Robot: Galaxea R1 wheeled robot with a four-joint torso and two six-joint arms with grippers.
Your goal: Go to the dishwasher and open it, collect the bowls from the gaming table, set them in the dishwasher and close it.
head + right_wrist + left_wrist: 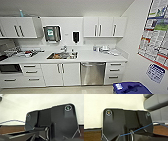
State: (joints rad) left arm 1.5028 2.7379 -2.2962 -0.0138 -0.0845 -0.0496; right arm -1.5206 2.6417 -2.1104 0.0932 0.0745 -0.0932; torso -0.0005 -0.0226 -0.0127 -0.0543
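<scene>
The dishwasher [92, 73] stands shut under the white counter, right of the sink, its brushed steel front facing me and its bar handle [92, 64] running along the top edge. It lies ahead of me and a little to the right, across a strip of pale floor. The bowls and the gaming table are out of view. In both wrist views the robot's own dark plate blocks the fingers.
A white counter [100, 58] holds a sink [62, 55], dishes at the left and small items at the right. White cabinets [113, 73] flank the dishwasher. A blue bin [131, 88] stands at the lower right by a wall with posters [156, 35]. Grey cushions [157, 105] appear in the left wrist view.
</scene>
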